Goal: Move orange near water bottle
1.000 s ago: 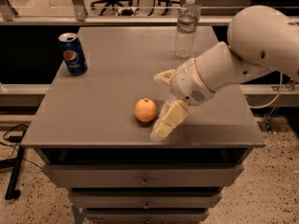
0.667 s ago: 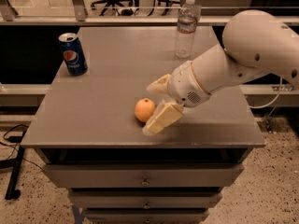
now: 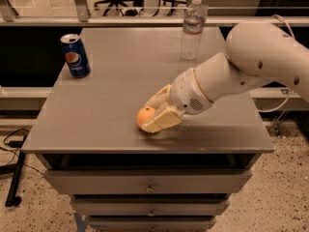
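Pinching the orange (image 3: pixel 144 116) from two sides, the gripper (image 3: pixel 150 114) sits low on the grey table (image 3: pixel 111 81), well apart from the water bottle (image 3: pixel 192 28) and nearer the camera than it. The bottle stands upright, capped, its contents clear. A Pepsi can (image 3: pixel 75 55) stands upright far left of the bottle. Below the tabletop, the drawers (image 3: pixel 149 187) are closed.

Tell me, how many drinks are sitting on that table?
2. A blue soda can stands at the table's back left, a clear water bottle at its back right. The robot's pincer is at the orange near the front; none seems hidden.
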`<state>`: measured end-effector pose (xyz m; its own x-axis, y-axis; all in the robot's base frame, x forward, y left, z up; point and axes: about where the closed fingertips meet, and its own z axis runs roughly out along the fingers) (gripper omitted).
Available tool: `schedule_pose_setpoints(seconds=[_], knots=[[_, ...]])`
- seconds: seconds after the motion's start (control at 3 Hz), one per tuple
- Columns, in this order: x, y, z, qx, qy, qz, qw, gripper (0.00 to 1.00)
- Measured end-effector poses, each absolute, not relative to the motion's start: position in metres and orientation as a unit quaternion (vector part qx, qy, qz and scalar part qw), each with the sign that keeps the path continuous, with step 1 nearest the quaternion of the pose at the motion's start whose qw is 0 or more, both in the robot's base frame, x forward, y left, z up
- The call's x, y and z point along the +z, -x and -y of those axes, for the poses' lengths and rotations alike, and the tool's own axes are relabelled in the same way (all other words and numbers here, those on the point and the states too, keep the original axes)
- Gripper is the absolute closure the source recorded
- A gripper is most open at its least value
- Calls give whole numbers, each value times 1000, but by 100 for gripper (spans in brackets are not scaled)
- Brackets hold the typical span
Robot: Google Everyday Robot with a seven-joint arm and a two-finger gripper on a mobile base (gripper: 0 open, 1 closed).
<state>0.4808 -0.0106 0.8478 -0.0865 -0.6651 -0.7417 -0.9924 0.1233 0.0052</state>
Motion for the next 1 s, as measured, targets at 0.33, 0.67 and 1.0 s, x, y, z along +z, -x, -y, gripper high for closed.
schedule_pose_setpoints(seconds=[0.33,0.67,1.0], knots=[[848,-483,13,272,598,-690,304,99],[877,-499,47,257,574,-705,326,100],[936,-528,95,218,549,-713,378,100]])
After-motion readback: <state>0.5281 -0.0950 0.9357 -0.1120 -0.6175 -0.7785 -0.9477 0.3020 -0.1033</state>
